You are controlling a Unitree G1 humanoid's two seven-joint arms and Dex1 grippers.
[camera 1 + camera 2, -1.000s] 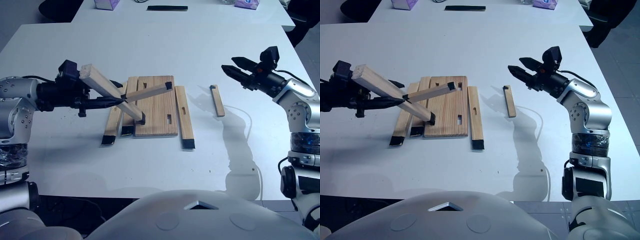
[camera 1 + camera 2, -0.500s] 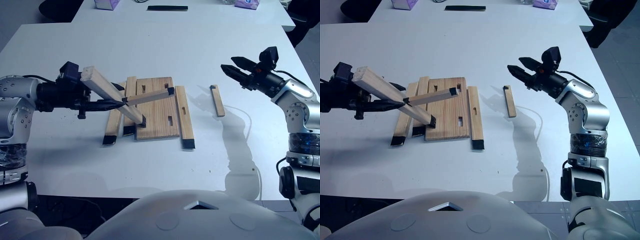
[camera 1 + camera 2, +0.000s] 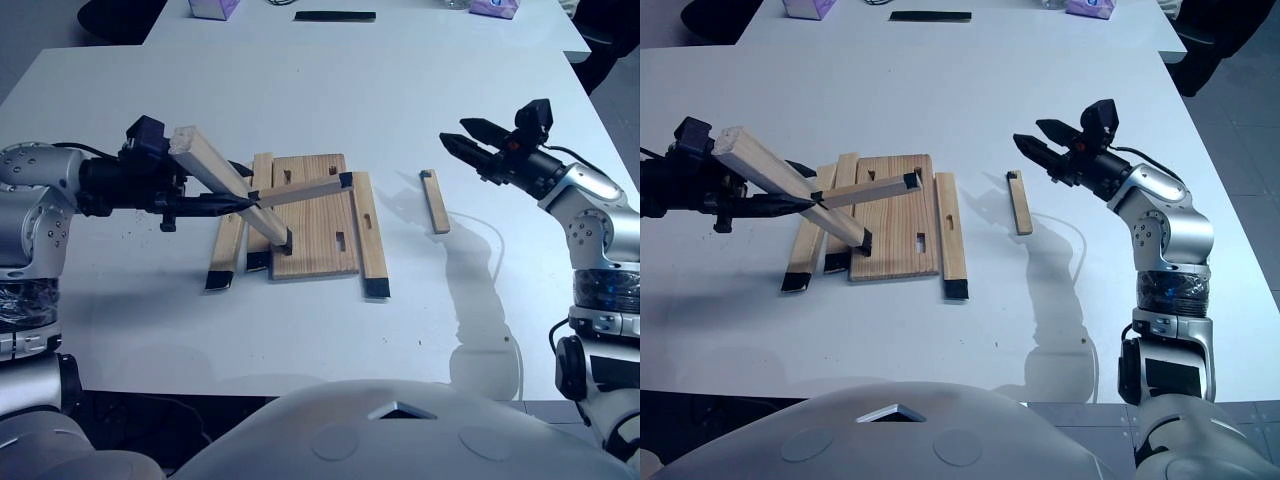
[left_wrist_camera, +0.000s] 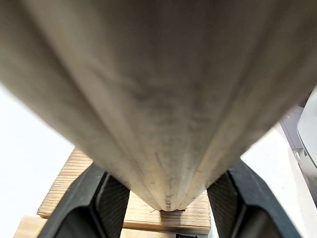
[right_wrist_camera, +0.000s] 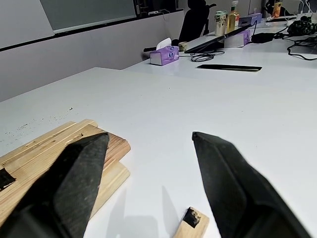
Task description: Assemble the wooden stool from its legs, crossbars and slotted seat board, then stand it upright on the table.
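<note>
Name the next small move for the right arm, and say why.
Probably lower the right gripper toward the short crossbar lying loose on the table near it. Its jaws stand open and empty, while the left gripper is shut on the leg with its joined crossbar, so the free arm seems best placed to fetch it.

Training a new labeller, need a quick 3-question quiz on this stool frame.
1. True or false: the right gripper is open above the table, holding nothing.
2. What does the left gripper hold? A) nothing B) a leg with a crossbar joined to it C) two loose crossbars
3. Which wooden part lies farthest to the robot's right?
Key: 1 true; 2 B; 3 the short crossbar.
</note>
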